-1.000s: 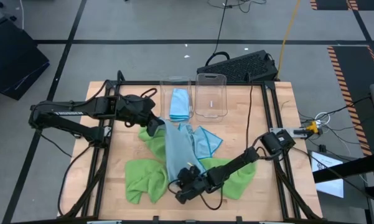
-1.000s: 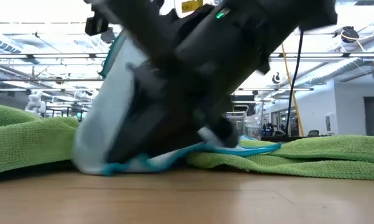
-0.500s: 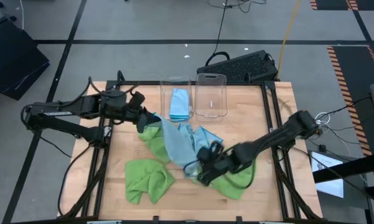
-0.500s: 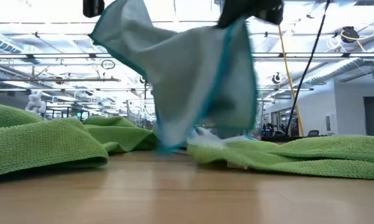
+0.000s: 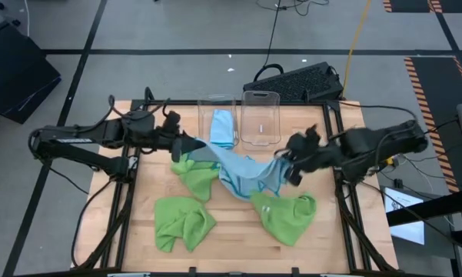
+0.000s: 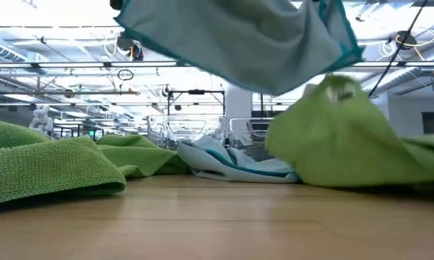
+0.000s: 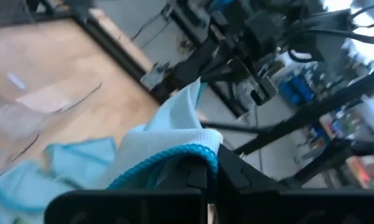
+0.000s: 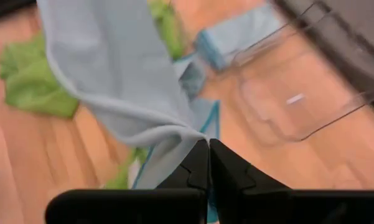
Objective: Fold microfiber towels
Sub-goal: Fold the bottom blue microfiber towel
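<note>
Wooden table [image 5: 346, 231]: one light blue towel [image 5: 242, 165] is held stretched above its middle (clear of the wood), pinched by left gripper [image 5: 186, 143] and right gripper [image 5: 286, 158].

— What's sitting on the wooden table [image 5: 334, 246]?

— Three lime green towels [image 5: 182, 221] are lying crumpled on it, a light blue towel [image 5: 252, 183] is resting mid-table, and two clear bins [image 5: 260, 118] are standing along the far edge.
</note>
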You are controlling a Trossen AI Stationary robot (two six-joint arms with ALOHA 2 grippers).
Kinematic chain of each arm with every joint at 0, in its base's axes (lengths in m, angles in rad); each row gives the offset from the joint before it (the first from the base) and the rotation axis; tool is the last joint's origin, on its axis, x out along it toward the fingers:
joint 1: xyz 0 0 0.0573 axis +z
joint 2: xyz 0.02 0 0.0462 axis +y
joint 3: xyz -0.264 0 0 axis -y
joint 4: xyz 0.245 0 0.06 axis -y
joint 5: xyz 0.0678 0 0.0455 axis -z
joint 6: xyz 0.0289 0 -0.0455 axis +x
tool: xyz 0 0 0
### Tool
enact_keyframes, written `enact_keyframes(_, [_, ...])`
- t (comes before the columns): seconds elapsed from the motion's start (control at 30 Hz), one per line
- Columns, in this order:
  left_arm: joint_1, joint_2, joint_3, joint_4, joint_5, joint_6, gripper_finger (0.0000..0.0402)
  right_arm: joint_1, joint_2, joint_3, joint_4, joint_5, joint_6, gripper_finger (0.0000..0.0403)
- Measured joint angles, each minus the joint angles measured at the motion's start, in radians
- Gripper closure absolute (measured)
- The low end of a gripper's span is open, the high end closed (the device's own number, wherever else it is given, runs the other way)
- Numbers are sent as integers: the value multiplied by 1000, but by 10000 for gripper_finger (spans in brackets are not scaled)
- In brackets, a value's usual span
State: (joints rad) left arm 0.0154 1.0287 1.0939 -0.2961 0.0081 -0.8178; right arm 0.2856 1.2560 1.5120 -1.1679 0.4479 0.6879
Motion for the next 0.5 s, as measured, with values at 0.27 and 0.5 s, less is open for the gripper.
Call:
enact_keyframes(0.27, [1, 0, 0, 128, -117, -33, 399, -78, -161, 0, -3, -2, -114, 403])
enact_keyframes(0.5, [-5, 20, -2, 120, -146, -84, 399, -137, -234, 0, -14, -61, -110, 403])
